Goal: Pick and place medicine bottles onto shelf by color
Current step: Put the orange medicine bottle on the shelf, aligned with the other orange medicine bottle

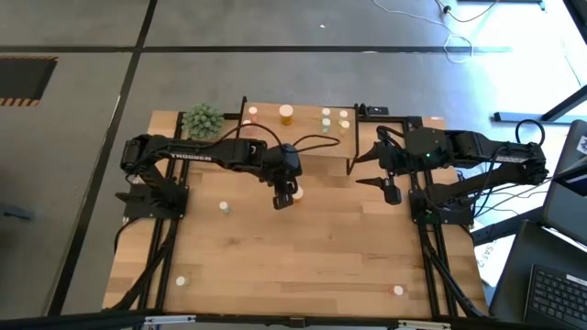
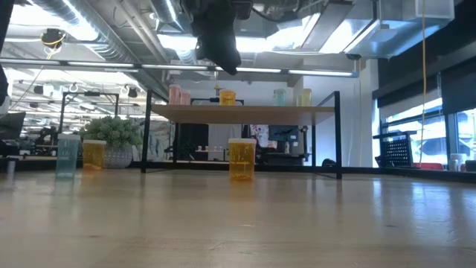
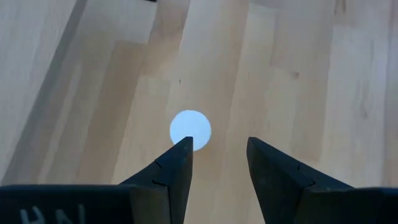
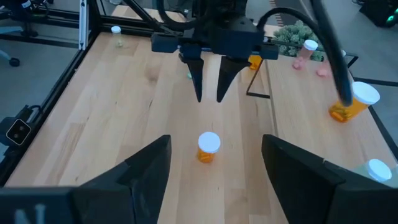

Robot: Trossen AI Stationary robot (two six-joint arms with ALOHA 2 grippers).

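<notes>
At frame centre, the left gripper (image 1: pixel 286 200) is held apart above 1 orange bottle (image 4: pixel 208 148), ready for grasping.

The shelf (image 1: pixel 303 137) stands along the table's (image 1: pixel 303 257) far edge, with bottles (image 1: pixel 287 113) on it. A plant (image 1: pixel 202 120) sits at the far left corner. One bottle (image 1: pixel 295 193) stands mid-table before the shelf, directly below the left gripper (image 1: pixel 285 196).

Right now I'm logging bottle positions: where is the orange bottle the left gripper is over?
The orange bottle stands upright on the table's middle, in front of the shelf, directly under the open left gripper, untouched.
</notes>
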